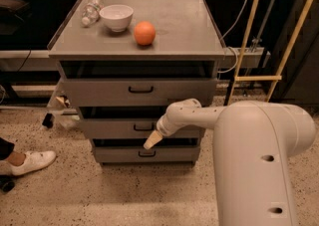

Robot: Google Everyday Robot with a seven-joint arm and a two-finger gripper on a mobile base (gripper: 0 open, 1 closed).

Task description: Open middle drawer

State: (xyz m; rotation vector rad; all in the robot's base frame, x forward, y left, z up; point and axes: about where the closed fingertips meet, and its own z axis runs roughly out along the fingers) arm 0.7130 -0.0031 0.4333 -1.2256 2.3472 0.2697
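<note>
The grey cabinet [199, 31] has three stacked drawers. The middle drawer [109, 128] has a flat grey front with a small black bar handle [143, 127] at its centre; none of its interior shows. My gripper [151, 142], a cream-coloured tip on the white arm [199, 115], sits just below and slightly right of that handle, in front of the dark gap above the bottom drawer [119, 154]. The top drawer [99, 90] is above it.
On the cabinet top lie an orange [144, 33], a white bowl [116, 17] and a plastic bottle [91, 13]. A person's white shoe [30, 163] is on the speckled floor at the left. A yellow frame [259, 78] and cables stand to the right.
</note>
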